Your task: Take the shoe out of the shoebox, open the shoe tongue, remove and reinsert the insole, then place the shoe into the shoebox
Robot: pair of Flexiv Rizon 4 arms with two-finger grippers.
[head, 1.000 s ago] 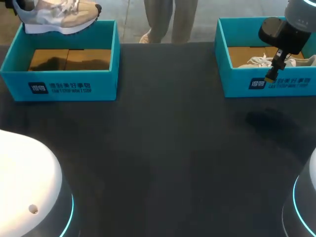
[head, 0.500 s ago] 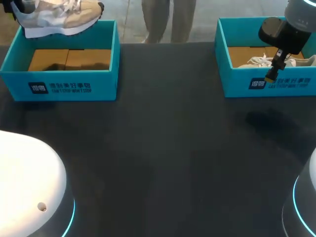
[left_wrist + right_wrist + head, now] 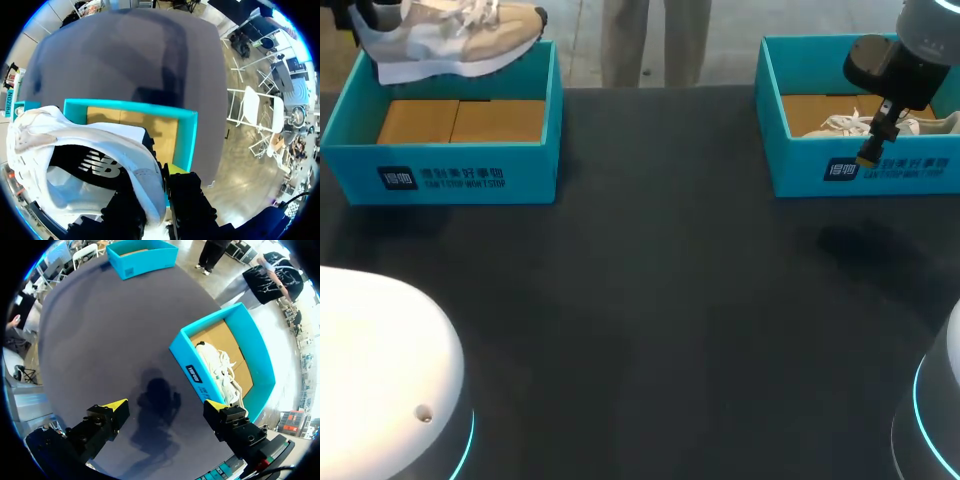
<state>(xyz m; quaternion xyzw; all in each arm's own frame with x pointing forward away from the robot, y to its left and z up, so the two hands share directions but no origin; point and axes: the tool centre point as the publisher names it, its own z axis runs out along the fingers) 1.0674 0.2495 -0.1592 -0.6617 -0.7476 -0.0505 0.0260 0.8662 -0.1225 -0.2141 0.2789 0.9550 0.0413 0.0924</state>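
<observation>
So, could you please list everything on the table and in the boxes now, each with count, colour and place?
boxes: 2, turquoise; the left box at the table's far left, the right box at its far right.
shoes: 2; the beige shoe, beige and white, held in the air over the left box's back edge; the white shoe lying inside the right box.
table: 1, dark grey, under both boxes.
left gripper: 1, black with yellow tips, shut on the beige shoe's heel.
right gripper: 1, black with yellow tips, open, over the table by the right box's front wall.
</observation>
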